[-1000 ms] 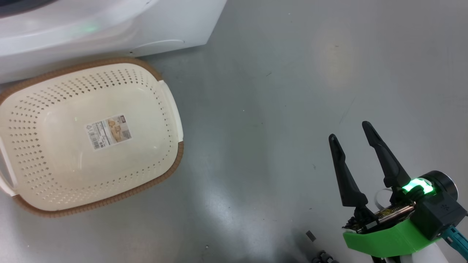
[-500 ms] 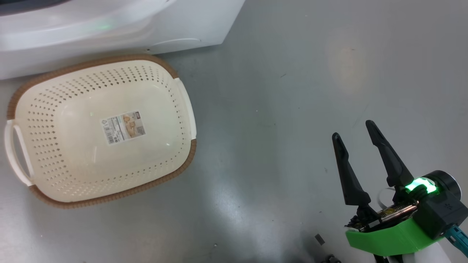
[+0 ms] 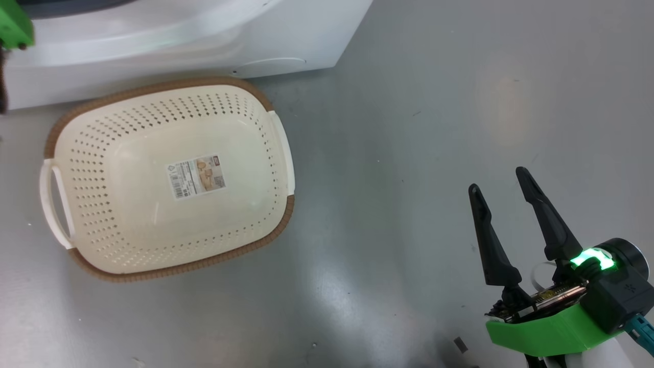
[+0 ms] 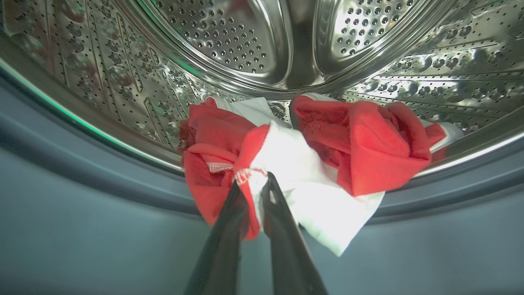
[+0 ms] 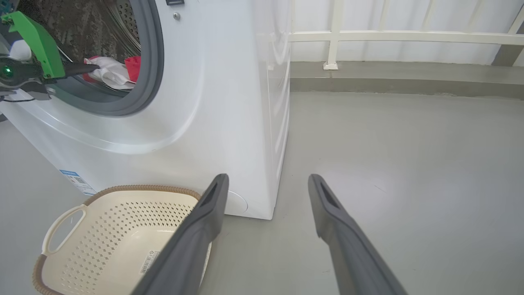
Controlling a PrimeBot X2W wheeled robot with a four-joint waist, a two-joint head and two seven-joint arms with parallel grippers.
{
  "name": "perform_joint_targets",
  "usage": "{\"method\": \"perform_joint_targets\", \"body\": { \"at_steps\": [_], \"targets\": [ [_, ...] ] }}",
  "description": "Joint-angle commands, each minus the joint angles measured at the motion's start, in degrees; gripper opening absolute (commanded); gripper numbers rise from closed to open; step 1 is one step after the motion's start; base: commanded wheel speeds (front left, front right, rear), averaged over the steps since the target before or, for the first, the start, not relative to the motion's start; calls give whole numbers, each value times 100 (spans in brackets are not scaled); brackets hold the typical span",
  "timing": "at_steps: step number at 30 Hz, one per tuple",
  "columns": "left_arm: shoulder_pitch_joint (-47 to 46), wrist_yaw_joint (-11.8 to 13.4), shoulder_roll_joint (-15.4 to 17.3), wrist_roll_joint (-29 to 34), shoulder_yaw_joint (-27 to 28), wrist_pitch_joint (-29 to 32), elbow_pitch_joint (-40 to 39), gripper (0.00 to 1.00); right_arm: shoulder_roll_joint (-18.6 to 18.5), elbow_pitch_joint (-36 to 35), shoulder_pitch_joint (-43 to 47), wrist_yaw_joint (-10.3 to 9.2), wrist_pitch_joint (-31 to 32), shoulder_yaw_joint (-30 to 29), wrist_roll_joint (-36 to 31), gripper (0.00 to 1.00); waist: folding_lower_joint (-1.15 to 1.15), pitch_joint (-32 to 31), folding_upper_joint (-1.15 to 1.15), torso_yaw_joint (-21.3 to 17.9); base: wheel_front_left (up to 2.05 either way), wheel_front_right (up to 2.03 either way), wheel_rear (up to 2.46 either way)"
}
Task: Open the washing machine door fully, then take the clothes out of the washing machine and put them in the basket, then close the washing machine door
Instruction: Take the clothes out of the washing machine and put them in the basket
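Red and white clothes [image 4: 360, 143] lie at the front lip of the washing machine's steel drum [image 4: 229, 41], draped over the grey rubber ring [image 4: 82, 184]. My left gripper [image 4: 256, 179] is shut on a white and red fold of them. From the right wrist, that left gripper [image 5: 84, 68] reaches into the washing machine [image 5: 229, 102] to the clothes [image 5: 110, 73]. The cream basket [image 3: 102, 153] sits empty on the floor before the machine [image 3: 179, 41]. My right gripper [image 3: 496, 180] hangs open to the basket's right, holding nothing. The door is out of view.
Grey floor [image 3: 398, 153] stretches bare to the right of the basket and machine. A white railing [image 5: 335, 37] and a low concrete kerb run along the far wall. The basket [image 5: 114, 221] stands close against the machine's lower front panel.
The head camera has swung left, so the basket and machine sit further right in its picture and a green part of the left arm shows at top left. The right gripper stays open.
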Motion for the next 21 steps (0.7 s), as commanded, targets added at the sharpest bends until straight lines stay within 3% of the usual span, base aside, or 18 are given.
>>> {"method": "perform_joint_targets", "body": {
  "at_steps": [1,11,21],
  "targets": [
    [92,14,235,-78,88,-59,-205,0,-72,-115,-22,29,-36,122,-10,100,0,-42,0,36,0,0,0],
    [1064,206,265,-303,199,-97,-1336,0,-72,-74,-40,29,-36,82,-1,100,0,-284,0,136,0,0,0],
    [2236,611,492,-467,281,279,-2861,0,-72,-40,-18,29,-36,12,-6,100,0,-541,0,244,0,0,0]
  ]
}}
